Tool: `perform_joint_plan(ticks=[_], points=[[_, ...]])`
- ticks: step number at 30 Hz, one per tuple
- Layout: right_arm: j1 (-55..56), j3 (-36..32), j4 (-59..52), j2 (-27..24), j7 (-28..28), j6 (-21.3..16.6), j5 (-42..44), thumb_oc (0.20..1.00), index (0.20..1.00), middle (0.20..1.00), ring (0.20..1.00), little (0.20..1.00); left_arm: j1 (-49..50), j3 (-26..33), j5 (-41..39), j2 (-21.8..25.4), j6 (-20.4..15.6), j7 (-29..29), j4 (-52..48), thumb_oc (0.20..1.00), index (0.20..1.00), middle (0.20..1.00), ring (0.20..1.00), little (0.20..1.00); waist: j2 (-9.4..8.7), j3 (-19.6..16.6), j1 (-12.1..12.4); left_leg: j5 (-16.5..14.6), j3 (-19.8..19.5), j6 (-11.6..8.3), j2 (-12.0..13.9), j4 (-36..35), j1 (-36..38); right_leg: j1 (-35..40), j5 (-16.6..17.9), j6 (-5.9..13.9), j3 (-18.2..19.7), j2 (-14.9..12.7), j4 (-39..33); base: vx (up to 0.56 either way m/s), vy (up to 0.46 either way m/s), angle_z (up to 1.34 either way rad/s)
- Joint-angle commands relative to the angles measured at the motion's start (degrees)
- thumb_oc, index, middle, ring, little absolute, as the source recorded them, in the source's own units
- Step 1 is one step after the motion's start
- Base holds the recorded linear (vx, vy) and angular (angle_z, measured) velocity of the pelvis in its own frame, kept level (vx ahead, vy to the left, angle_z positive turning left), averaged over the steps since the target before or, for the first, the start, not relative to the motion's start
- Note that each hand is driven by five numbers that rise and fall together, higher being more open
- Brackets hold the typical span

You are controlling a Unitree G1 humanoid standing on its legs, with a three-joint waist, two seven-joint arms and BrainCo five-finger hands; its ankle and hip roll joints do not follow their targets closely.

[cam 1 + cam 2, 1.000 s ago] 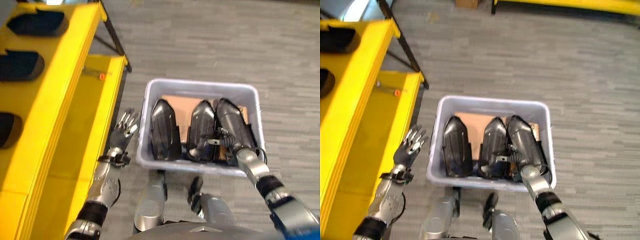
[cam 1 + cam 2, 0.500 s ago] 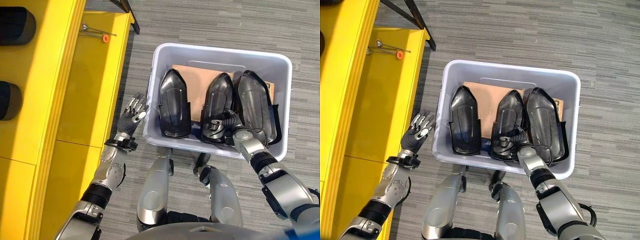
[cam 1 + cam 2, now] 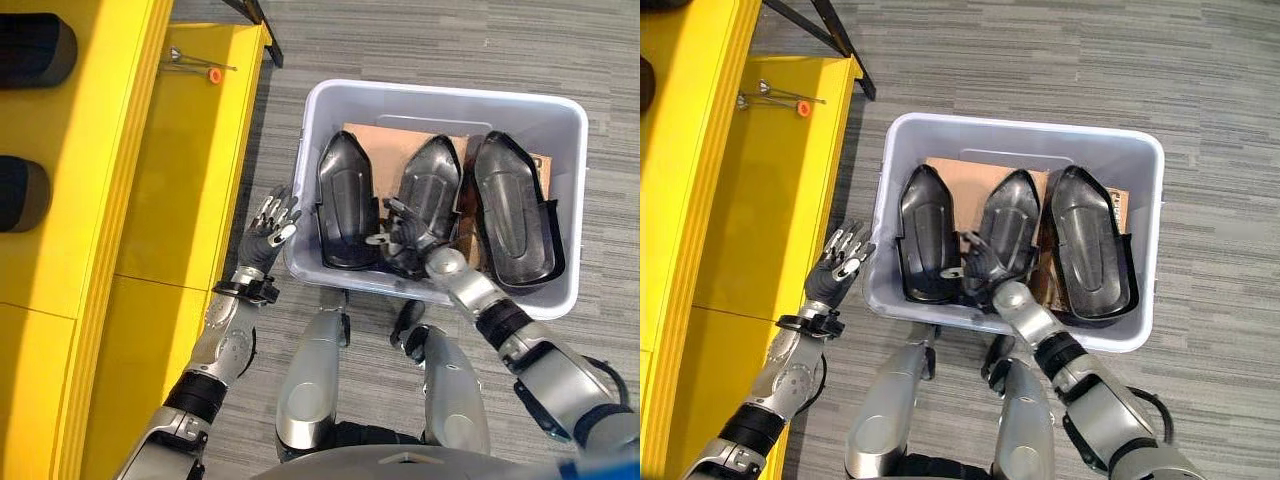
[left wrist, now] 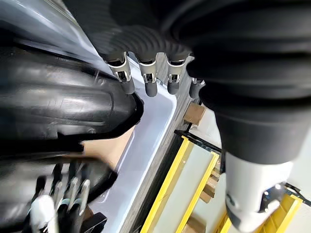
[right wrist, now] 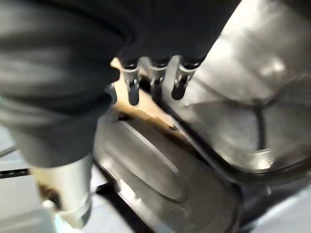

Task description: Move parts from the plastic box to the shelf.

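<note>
A yellow shelf (image 3: 110, 200) runs down the left side, with 2 dark parts (image 3: 25, 190) lying on its upper level and a small orange-tipped tool (image 3: 200, 70) on a lower level at the far end. Just right of the shelf, the left hand (image 3: 266, 232) hovers outside the near left corner of the plastic box (image 3: 440, 95), fingers straight and spread, holding nothing; its wrist view shows the fingertips (image 4: 148, 87) close to the box's pale wall. The grey plastic box sits on the floor, with a sheet of brown cardboard (image 3: 385, 150) at its bottom. 3 black moulded parts stand side by side in it: the left part (image 3: 345, 205), the middle part (image 3: 432, 190) and the right part (image 3: 512, 220), each narrowing towards the far wall. The right hand (image 3: 408, 240) is inside the box at the near end, between the left part and the middle part, its fingers loosely extended over the middle part's lower end. In its wrist view the fingertips (image 5: 155, 80) hang just above the black surfaces, not wrapped round anything.
</note>
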Motion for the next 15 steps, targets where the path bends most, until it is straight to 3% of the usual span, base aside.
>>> perform_joint_plan(ticks=[1,3,6,8,15], points=[[-2.8,-1.6,-1.2,1.0,-3.9,-4.3,1.1,1.000,1.000,1.000,1.000,1.000,0.8,-2.4,1.6,-0.3,-1.9,0.2,-5.0,1.000,1.000,1.000,1.000,1.000,0.91,-1.4,0.6,-2.4,1.8,-1.65,1.7,3.4,1.2,0.1,7.1,3.56,-2.4,-3.0,-1.5,0.03,0.005,0.03],[-3.5,-1.9,-2.6,1.4,-6.6,-4.8,-0.7,1.000,1.000,1.000,1.000,1.000,0.9,-2.6,1.6,-0.2,-1.5,0.4,-5.4,1.000,1.000,1.000,1.000,1.000,1.02,-1.4,0.7,-2.5,1.8,-1.61,1.6,3.5,1.7,0.4,7.2,3.64,-2.4,-3.1,-1.5,0.04,0.009,0.05],[-4.5,-3.3,-5.3,0.9,-17.9,-3.9,-7.4,1.000,1.000,1.000,1.000,1.000,1.2,-3.4,1.8,-0.5,-1.3,1.1,-6.1,1.000,1.000,1.000,1.000,1.000,1.21,-1.4,0.3,-2.7,1.8,-1.51,1.4,3.3,2.6,1.0,7.4,3.67,-1.9,-2.9,-1.8,0.03,0.028,0.03],[-4.9,-4.7,-5.5,0.0,-22.1,-4.5,-11.8,1.000,1.000,1.000,1.000,1.000,1.3,-3.7,1.7,-0.6,-1.6,1.0,-6.2,1.000,1.000,1.000,1.000,1.000,1.35,-1.4,-0.1,-2.8,2.0,-1.50,1.4,3.2,3.0,1.3,7.5,3.71,-1.6,-2.8,-2.1,0.02,0.042,0.01],[-3.0,-9.7,-9.2,-4.1,-32.5,-3.5,-22.2,1.000,1.000,1.000,1.000,1.000,2.0,-5.0,0.9,-1.6,-3.5,2.6,-5.9,1.000,1.000,1.000,1.000,1.000,1.65,-1.4,-2.4,-3.3,3.0,-1.38,1.5,2.3,4.3,1.6,7.7,3.88,0.2,-2.1,-3.5,0.01,0.056,-0.05]])
